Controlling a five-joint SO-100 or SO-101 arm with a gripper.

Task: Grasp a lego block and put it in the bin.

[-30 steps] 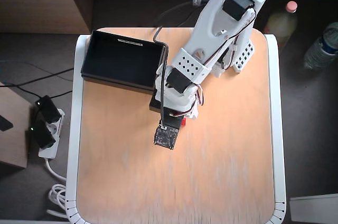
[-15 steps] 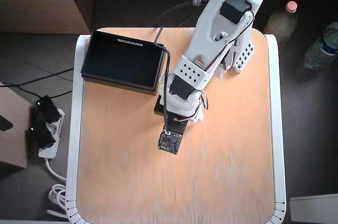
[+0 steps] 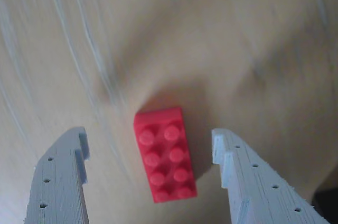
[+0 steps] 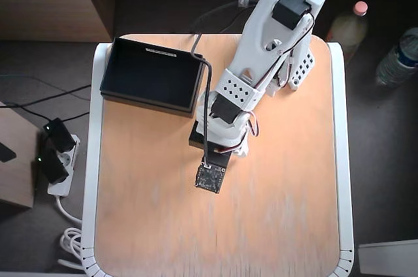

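While the end effector [image 3: 150,145] straddles the lego block [image 3: 165,154] — the bin [image 4: 151,74] sits apart.

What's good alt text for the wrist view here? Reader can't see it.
A small red lego block lies studs-up on a pale wooden table, between the two open grey fingers of the tool, which touch neither side of it. The block sits slightly tilted, with its shadow falling behind it; only a corner of the bin is in this view.

1. The table [image 4: 150,225] has a pale wood top with a white rim.
2. The bin [image 4: 151,74] sits on it at eleven o'clock in the overhead view.
3. The lego block [image 3: 165,154] lies flat on the wood in the wrist view.
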